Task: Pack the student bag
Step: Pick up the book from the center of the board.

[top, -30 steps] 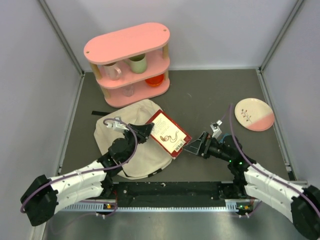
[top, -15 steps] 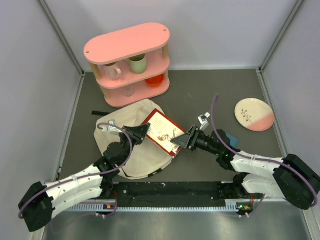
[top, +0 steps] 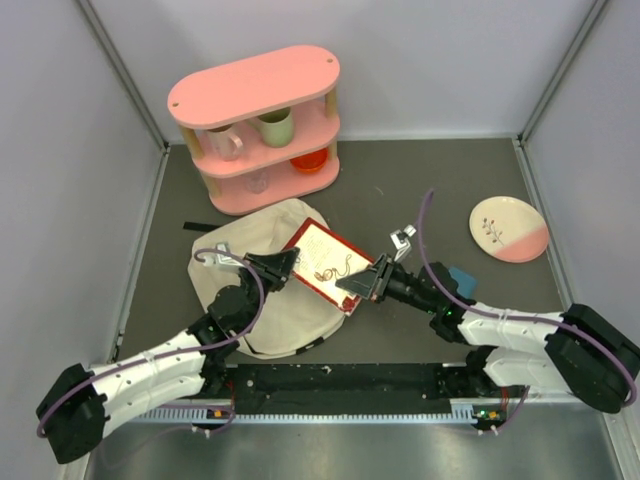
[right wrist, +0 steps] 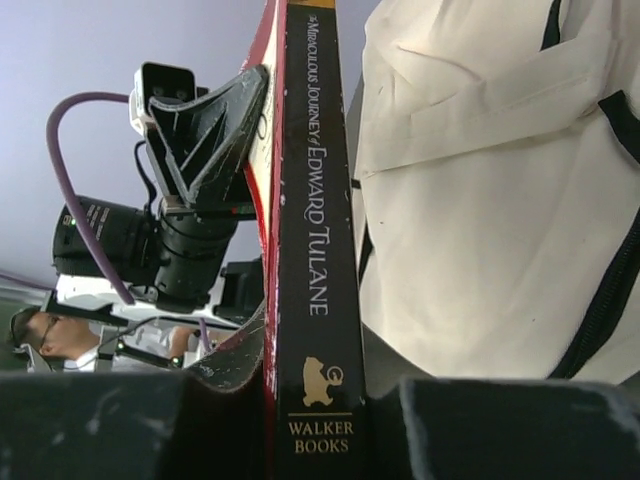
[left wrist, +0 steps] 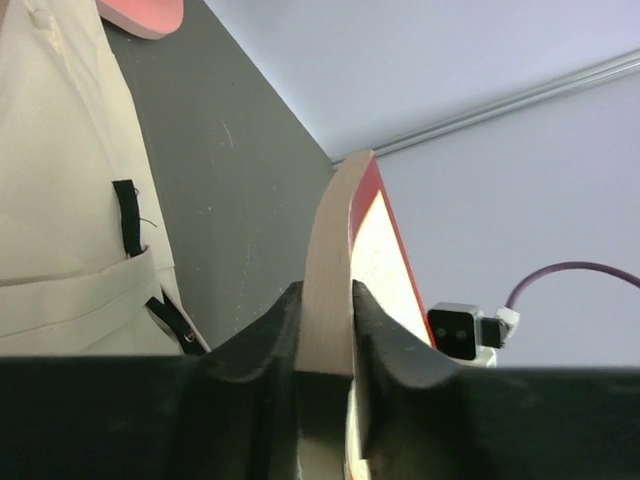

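Observation:
A red-covered book (top: pixel 325 262) hangs tilted over the right part of the student bag (top: pixel 262 305), a cream fabric backpack lying flat. My left gripper (top: pixel 291 263) grips the book's left edge. In the left wrist view both fingers press on the page block (left wrist: pixel 335 250), with the bag (left wrist: pixel 60 200) to the left. My right gripper (top: pixel 356 283) holds the book's lower right corner. The right wrist view shows the black spine (right wrist: pixel 312 250) between that gripper's fingers (right wrist: pixel 315 395), the bag (right wrist: pixel 480 200) behind it, and the left gripper (right wrist: pixel 215 120) on the far edge.
A pink three-tier shelf (top: pixel 262 125) with mugs and a glass stands at the back left, close to the bag's top. A pink-and-white plate (top: pixel 508 228) lies at the right, with a small blue object (top: pixel 461 274) near my right arm. Grey walls enclose the table.
My right gripper has moved left to the book and closed from wide open onto its corner. The book has shifted slightly left. The left arm has barely moved.

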You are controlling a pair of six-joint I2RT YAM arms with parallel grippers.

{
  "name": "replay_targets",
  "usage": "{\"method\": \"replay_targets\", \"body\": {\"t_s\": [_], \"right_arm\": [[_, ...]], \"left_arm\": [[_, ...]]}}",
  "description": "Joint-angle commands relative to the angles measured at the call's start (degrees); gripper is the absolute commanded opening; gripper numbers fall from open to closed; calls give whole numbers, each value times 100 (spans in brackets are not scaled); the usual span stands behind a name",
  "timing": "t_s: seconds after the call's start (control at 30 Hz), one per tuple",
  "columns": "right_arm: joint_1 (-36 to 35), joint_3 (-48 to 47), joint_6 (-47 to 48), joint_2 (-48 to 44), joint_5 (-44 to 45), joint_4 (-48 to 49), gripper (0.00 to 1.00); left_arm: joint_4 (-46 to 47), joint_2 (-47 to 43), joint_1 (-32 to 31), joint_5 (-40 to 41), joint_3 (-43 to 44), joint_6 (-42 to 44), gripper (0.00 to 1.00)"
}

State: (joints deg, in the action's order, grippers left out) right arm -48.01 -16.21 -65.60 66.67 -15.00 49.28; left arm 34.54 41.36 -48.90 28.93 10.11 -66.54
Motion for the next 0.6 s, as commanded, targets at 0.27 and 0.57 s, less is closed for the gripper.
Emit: {"method": "replay_targets", "body": {"t_s": [0.27, 0.57], "right_arm": [[-95, -330, 1076, -2938, 2770, -4098, 0], [134, -743, 1568, -4882, 4048, -7024, 0]], "left_arm": [[-3205, 336, -14, 103, 1738, 2171, 98], [-4869, 2147, -724, -862, 3259, 3323, 99]]}}
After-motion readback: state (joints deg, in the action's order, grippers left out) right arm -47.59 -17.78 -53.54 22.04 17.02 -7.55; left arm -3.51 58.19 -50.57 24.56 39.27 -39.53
